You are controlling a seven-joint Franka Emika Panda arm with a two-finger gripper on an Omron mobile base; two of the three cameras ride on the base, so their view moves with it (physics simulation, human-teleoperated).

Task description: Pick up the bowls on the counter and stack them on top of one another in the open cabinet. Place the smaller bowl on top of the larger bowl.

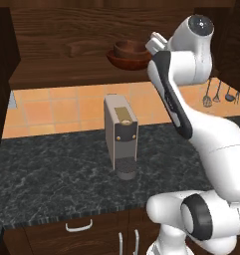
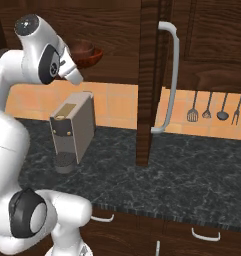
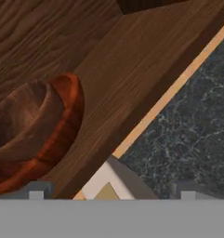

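Two reddish-brown wooden bowls sit stacked on the plank shelf (image 1: 66, 74) of the open cabinet. The smaller bowl (image 1: 129, 48) rests inside the larger bowl (image 1: 127, 62). In the hand view the larger bowl's rim (image 3: 67, 116) and the smaller bowl (image 3: 25, 111) lie at the left, on the shelf (image 3: 132, 69). My gripper (image 3: 112, 193) is open, its fingertips (image 3: 36, 190) wide apart with nothing between them, just off to the bowls' side. The hand (image 1: 155, 43) hovers right of the stack. The counter (image 1: 57, 174) lies below.
A grey coffee machine (image 1: 120, 134) stands on the counter under the shelf. The cabinet door (image 2: 149, 80) hangs open with a long pale handle (image 2: 169, 75). Kitchen utensils (image 2: 214, 110) hang on the tiled wall to the right.
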